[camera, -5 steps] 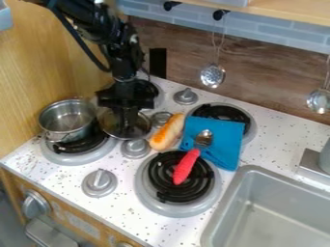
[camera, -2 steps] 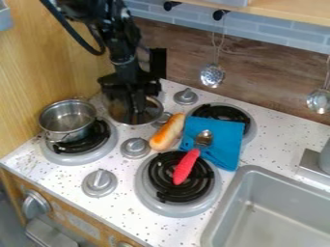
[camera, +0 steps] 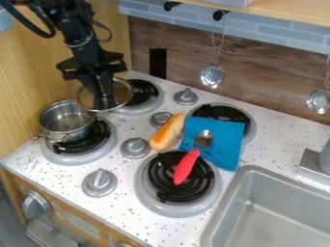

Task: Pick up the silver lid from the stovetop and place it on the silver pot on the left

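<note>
In the cam view, main risk is the glass lid (camera: 122,94) slipping or swinging, b/c it hangs tilted w/ prob. only a small hold pt near its middle. Its near-left edge also looks v. close to the rim of the metal pot (camera: 67,128); a low or sideways pass could clip that rim & twist the lid loose, or nudge the pot off-centre on its burner (camera: 84,146). Depth's hard to judge at this slant, so can't tell if lid & rim touch. Arm (camera: 74,30) comes in from upper L, wrist up top, w/ the gripper (camera: 103,102) pointing down over the stove's L side, btwn the pot & the back burner (camera: 144,91). Its dark fingers are close together & look to be pinching the lid, which sits up above the stovetop, just beside the pot.
</note>
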`<state>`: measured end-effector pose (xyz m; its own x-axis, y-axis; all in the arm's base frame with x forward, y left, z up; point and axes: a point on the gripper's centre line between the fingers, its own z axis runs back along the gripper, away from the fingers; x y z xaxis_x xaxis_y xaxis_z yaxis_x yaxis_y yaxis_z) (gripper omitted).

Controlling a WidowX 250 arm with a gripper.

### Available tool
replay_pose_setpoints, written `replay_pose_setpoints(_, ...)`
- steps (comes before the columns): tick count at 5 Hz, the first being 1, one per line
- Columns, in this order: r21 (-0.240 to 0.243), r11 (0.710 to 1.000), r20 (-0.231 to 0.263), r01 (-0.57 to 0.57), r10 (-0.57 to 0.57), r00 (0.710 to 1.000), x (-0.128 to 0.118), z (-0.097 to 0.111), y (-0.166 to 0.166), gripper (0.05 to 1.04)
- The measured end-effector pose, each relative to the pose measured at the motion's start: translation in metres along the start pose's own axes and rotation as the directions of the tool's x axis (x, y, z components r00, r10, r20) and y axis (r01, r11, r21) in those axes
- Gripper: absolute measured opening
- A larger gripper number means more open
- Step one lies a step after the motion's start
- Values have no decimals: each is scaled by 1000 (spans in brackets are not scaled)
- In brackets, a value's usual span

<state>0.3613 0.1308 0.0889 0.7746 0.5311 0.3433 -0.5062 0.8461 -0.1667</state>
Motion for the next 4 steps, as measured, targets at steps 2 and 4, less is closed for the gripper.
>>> replay_pose_setpoints(2, 44, 994, 13, -100, 99, 995, 5, 4, 42, 314)
replay_pose_setpoints(4, 97, 990, -29, -107, 110, 993, 7, -22, 53, 314)
